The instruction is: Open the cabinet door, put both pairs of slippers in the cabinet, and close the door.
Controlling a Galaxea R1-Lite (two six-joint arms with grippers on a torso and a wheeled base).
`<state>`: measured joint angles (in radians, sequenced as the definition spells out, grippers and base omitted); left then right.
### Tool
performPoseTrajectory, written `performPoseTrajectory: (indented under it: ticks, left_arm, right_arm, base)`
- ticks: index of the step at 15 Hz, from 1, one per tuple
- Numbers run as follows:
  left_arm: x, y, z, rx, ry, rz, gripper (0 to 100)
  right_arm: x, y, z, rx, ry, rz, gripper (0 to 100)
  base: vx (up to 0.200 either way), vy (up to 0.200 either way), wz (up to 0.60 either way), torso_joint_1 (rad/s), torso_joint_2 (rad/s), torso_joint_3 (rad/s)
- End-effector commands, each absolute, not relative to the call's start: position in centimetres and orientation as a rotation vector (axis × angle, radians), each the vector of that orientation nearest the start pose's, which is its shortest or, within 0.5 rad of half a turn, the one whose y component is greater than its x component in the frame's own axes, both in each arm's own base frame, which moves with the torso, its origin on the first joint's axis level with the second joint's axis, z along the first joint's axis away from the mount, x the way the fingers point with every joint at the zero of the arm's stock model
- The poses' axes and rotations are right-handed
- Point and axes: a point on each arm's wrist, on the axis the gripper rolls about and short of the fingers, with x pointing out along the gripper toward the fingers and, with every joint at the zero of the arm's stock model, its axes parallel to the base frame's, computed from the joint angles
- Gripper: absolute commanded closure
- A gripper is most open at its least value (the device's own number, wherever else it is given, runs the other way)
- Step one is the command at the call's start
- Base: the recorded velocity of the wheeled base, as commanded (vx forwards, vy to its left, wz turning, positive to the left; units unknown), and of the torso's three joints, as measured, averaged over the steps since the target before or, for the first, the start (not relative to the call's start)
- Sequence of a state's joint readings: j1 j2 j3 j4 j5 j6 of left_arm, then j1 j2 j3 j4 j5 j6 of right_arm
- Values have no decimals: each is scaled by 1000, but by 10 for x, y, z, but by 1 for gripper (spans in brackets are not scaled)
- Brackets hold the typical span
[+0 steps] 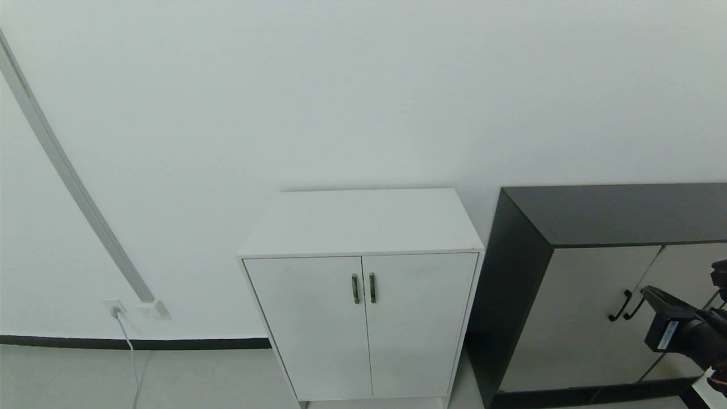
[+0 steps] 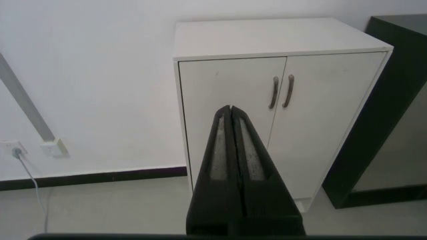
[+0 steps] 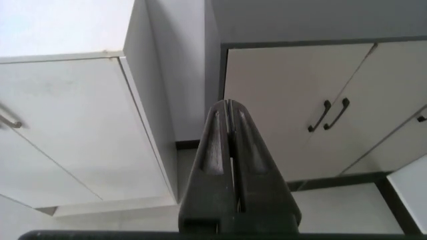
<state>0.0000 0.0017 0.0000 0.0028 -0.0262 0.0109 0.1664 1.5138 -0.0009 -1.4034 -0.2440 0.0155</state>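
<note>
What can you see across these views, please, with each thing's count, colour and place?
white cabinet: one, white, against the wall at centre, both doors closed.
handles: two, dull metal, upright, side by side where its doors meet.
black cabinet: one, black with pale doors, on the white cabinet's right, closed.
wall socket: one, white, low on the wall, left.
cable: one, pale, plugged into it.
cable duct: one, grey, slanting down the wall.
skirting strip: one, black, at the wall's foot.
left gripper: black, jaws shut, facing the white cabinet.
right gripper: black, jaws shut, facing the black cabinet.
</note>
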Motion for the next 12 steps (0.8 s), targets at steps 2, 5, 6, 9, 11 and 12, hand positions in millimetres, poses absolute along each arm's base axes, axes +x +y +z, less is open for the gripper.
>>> performPoseTrajectory:
  ticks: [2, 5, 6, 9, 11, 12]
  left_arm:
    - [-23, -1, 75, 11, 4, -26, 100]
    - [-23, -1, 75, 11, 4, -26, 100]
    - [-23, -1, 75, 11, 4, -26, 100]
    - [-23, -1, 75, 11, 4, -26, 100]
    - [-23, -1, 75, 11, 4, -26, 100]
    - [-23, -1, 75, 11, 4, -26, 100]
  right_arm:
    - [147, 19, 130, 7, 88, -65, 100]
    - [124, 17, 132, 4, 116, -21, 100]
    - [117, 15, 133, 3, 121, -18, 100]
    - [94, 12, 132, 1, 139, -2, 100]
    - [76, 9, 127, -2, 165, 15, 100]
    - [65, 8, 124, -2, 176, 28, 100]
  base:
    - [0, 0, 0, 0, 0, 0]
    - [0, 0, 0, 0, 0, 0]
    - [0, 0, 0, 0, 0, 0]
    - [0, 0, 0, 0, 0, 0]
    - [0, 0, 0, 0, 0, 0]
    - [0, 0, 0, 0, 0, 0]
